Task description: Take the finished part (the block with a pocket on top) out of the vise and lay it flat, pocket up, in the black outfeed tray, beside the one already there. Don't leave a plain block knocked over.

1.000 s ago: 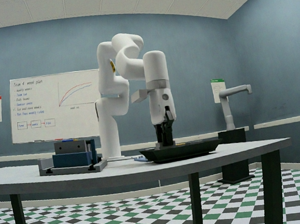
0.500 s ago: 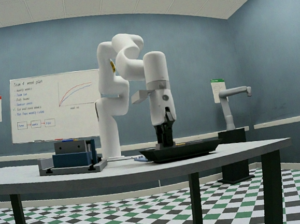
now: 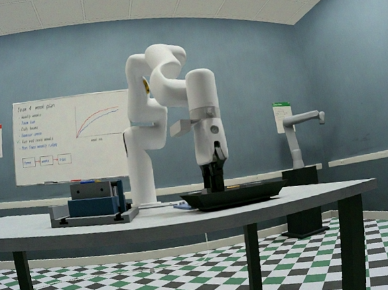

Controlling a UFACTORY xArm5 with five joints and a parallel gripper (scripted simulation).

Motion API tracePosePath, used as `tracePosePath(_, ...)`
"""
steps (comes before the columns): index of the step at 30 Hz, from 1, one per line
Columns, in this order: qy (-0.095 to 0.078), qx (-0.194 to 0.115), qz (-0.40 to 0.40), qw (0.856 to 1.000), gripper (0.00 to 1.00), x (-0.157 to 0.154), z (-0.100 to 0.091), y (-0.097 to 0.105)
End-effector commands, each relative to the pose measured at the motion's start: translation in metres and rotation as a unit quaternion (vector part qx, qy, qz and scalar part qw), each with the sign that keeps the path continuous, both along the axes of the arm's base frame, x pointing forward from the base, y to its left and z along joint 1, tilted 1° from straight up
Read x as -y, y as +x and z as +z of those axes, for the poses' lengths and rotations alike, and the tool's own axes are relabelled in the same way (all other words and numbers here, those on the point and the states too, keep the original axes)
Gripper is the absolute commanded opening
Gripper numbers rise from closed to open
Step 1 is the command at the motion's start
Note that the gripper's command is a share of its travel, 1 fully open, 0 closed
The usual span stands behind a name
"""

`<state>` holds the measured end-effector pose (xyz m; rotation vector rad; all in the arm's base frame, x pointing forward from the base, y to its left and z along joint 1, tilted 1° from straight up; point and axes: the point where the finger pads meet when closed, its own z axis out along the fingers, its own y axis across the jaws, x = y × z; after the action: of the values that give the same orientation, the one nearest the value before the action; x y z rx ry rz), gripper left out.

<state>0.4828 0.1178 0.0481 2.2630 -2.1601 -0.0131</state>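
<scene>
My gripper (image 3: 214, 187) points straight down into the left end of the black outfeed tray (image 3: 235, 194), with its fingertips at the level of the tray rim. It is shut on a grey block, the finished part (image 3: 206, 191). Only a small grey corner of the part shows left of the fingers; the rest is hidden by the fingers and the rim, so I cannot tell if it touches the tray floor. A thin yellowish edge (image 3: 233, 186) shows above the rim to the right of the gripper. The vise (image 3: 94, 203), blue with a grey base, stands at the table's left.
The white arm base (image 3: 142, 182) stands behind, between the vise and the tray. A flat blue piece (image 3: 183, 205) lies on the table by the tray's left end. A small grey arm on a black pedestal (image 3: 299, 169) stands behind the table at the right.
</scene>
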Motion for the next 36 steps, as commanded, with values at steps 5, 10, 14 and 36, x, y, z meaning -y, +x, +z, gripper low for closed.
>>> tracePosePath(5,0.001,0.002,0.0,1.0,0.0,-0.0005,-0.0009,0.0017)
tracePosePath(10,0.001,0.002,0.0,1.0,0.0,-0.0005,-0.0019,0.0018)
tracePosePath(14,0.001,0.002,0.0,1.0,0.0,-0.0005,-0.0022,0.0018)
tracePosePath(36,0.001,0.002,0.0,1.0,0.69,-0.0005,-0.0022,0.0018)
